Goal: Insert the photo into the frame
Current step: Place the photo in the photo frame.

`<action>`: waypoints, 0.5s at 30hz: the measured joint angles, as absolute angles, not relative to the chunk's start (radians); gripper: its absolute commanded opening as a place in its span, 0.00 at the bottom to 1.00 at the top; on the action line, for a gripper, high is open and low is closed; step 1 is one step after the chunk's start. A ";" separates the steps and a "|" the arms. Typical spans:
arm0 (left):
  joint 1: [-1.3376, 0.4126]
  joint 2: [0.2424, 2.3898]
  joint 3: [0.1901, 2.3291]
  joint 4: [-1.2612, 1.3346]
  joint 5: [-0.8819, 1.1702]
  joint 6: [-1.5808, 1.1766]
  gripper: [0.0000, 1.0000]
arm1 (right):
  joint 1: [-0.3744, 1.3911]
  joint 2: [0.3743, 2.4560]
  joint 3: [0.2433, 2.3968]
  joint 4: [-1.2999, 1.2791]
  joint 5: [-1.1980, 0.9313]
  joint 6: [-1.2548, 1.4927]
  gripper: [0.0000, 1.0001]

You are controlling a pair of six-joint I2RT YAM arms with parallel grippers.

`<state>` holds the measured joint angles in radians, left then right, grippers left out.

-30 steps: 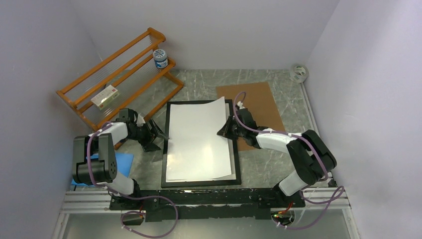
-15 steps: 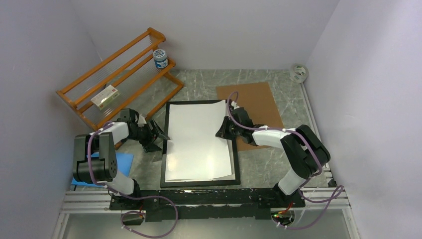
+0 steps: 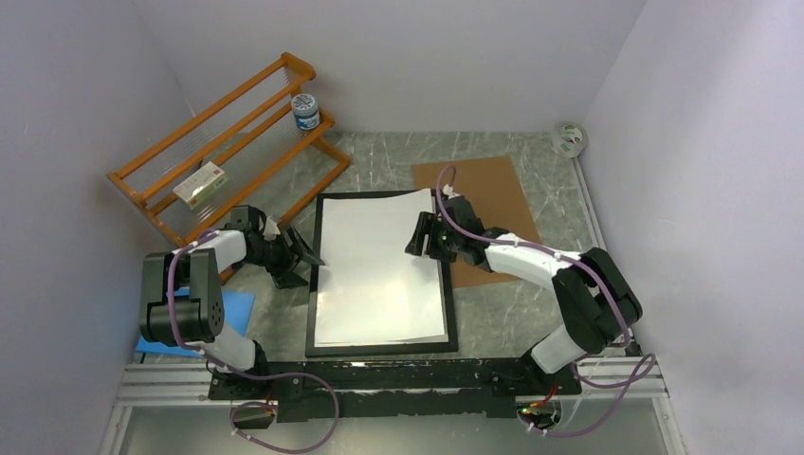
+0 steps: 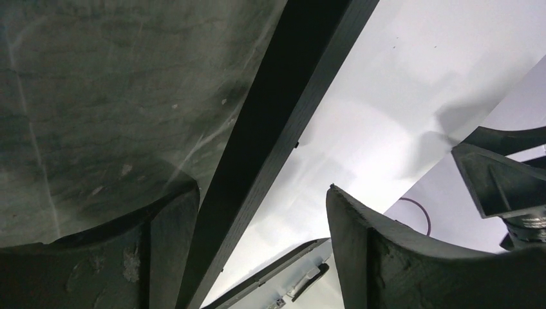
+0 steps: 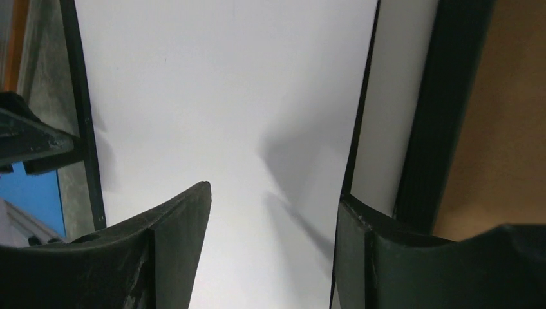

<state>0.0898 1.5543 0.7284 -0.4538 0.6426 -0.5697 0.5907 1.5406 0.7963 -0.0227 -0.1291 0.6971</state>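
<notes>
Photo (image 3: pixel 379 275) is lying white-side up, slightly skewed over the frame (image 3: pixel 383 349). I'm judging it light, floppy and slippery, best nudged by its edges. Left gripper (image 3: pixel 303 254) and right gripper (image 3: pixel 420 239) are standing spread, holding nothing.

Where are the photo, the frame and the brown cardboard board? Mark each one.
photo (image 3: pixel 379 270): top external view, middle of its white back, which faces up.
frame (image 3: pixel 379 350): top external view, on its near black rail.
brown cardboard board (image 3: pixel 493 185): top external view, on its bare far part.
</notes>
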 measured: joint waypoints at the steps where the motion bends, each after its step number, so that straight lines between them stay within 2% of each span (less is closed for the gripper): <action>1: 0.090 1.556 0.731 -0.453 0.642 -0.570 0.77 | 0.591 1.536 0.815 -0.049 -0.107 0.696 0.70; 4: 0.088 1.556 0.738 -0.453 0.633 -0.569 0.77 | 0.591 1.515 0.860 -0.117 -0.032 0.696 0.69; 9: 0.088 1.556 0.741 -0.453 0.625 -0.569 0.76 | 0.591 1.508 0.920 -0.213 0.046 0.675 0.58; 15: 0.087 1.559 0.741 -0.453 0.623 -0.569 0.76 | 0.606 1.545 0.957 -0.276 0.116 0.682 0.61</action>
<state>0.0872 1.5589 0.7410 -0.4530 0.6228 -0.5694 0.6056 1.5452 0.9573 -0.2760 0.1158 0.6819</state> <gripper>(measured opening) 0.766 0.611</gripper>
